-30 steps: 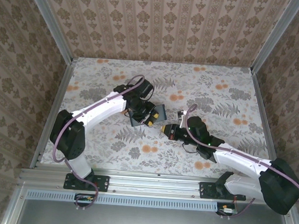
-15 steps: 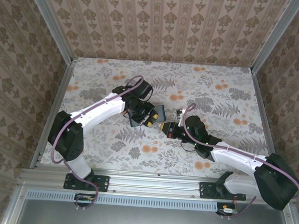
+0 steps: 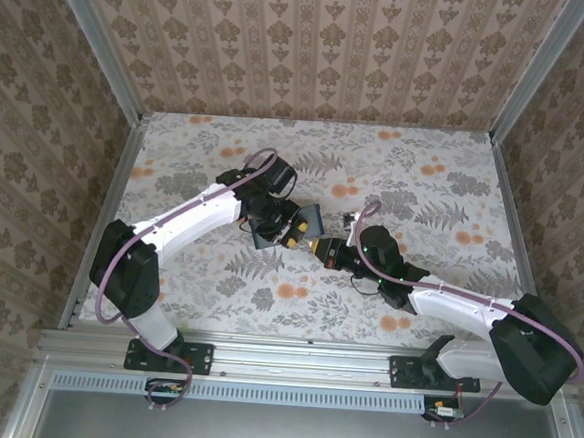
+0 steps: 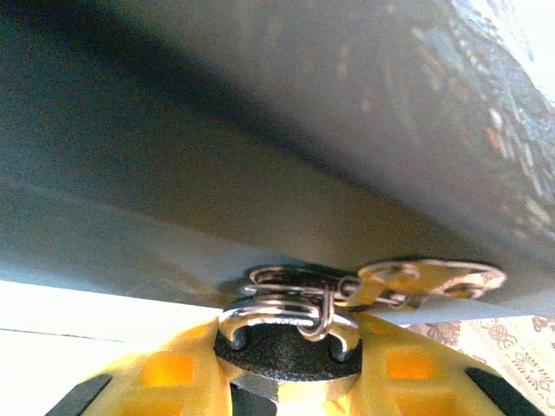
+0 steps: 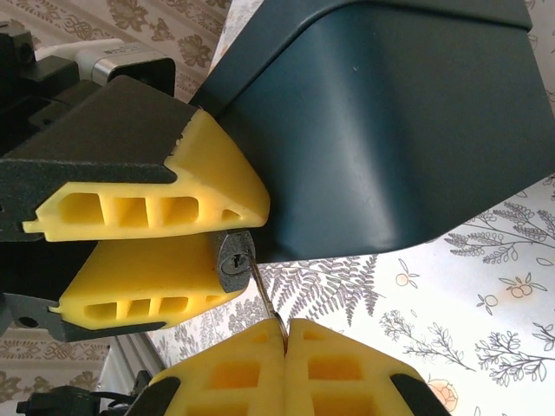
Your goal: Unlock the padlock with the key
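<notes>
Padlock pinched in the left gripper, just beside the blue tin; right gripper clamped on the key, tip at the keyhole. Best now, I'd say: line it up straight, push gently, then twist.

Tin hung tilted above the table, about mid-table. Padlock sat just under the tin's lower edge, between the left gripper pads. Key ran from the padlock's face away from the tin into the right gripper.
</notes>
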Robot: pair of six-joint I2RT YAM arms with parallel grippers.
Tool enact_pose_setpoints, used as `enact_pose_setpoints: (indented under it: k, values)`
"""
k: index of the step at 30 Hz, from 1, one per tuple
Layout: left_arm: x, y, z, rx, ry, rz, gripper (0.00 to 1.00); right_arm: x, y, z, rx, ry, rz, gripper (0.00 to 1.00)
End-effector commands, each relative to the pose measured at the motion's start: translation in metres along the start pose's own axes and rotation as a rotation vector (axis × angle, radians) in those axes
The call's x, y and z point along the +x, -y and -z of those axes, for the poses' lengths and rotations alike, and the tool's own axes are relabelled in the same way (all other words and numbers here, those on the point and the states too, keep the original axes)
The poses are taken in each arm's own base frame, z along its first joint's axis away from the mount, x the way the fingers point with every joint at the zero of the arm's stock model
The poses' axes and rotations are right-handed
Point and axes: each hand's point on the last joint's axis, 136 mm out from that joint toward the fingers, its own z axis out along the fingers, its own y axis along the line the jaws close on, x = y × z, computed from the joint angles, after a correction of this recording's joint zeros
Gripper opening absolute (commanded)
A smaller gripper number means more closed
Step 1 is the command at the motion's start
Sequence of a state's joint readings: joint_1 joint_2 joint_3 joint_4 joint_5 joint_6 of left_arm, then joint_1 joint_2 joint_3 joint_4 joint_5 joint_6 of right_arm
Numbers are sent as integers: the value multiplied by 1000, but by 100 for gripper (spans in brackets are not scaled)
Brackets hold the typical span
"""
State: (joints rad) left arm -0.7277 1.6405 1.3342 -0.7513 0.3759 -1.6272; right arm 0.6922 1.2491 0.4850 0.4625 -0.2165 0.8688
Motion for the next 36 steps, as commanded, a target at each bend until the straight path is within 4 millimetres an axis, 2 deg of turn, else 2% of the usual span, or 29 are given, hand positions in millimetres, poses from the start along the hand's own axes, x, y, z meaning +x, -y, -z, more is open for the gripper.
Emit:
enact_pose_setpoints:
  k: [1,18,36]
  values:
    - [9,8,10,54,-16,0,13,-8,-13,-3,-51,26,-5,0]
    - [7,4,9,62,-3,8,13,-6,-12,-1,-64,25,-17,0]
    - [19,12,6,105,-45,-6,11,-15,-22,-9,-154,62,-35,0]
